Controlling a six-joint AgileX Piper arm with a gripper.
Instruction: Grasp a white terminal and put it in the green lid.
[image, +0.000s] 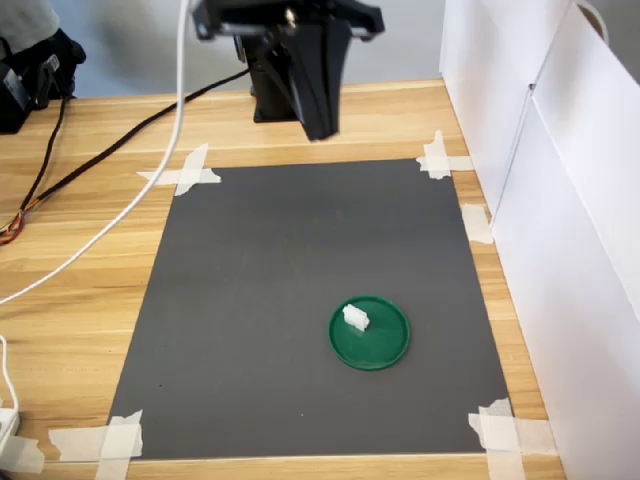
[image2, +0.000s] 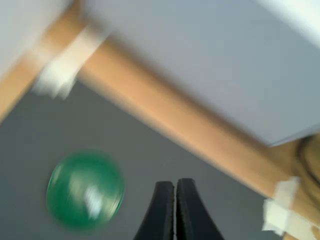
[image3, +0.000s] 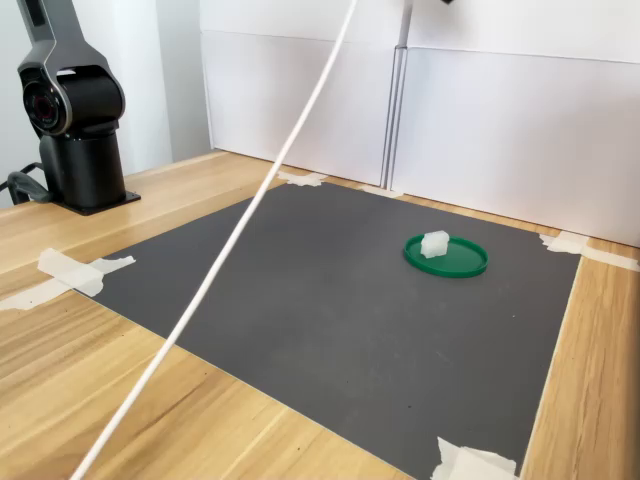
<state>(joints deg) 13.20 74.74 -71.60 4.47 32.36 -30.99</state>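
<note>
**Gripper closed and empty, terminal in the lid**

Gripper (image2: 175, 210) with black fingers pressed together, nothing between them, seen over the dark mat (image: 300, 260) in the blurred wrist view. In the first exterior view, raised high near the far edge of the mat, well apart from the green lid (image: 385, 350). White terminal (image: 355, 318) resting inside the lid, toward its rim on the first exterior view's left; in the second exterior view, standing on the lid (image3: 460, 262) as a small pale block (image3: 434, 244). Lid flat on the mat, nearer the white panel wall (image3: 500, 120). Mat corners taped to the wooden table (image: 80, 300). White cable (image3: 230, 250) slanting across the second exterior view.
</note>
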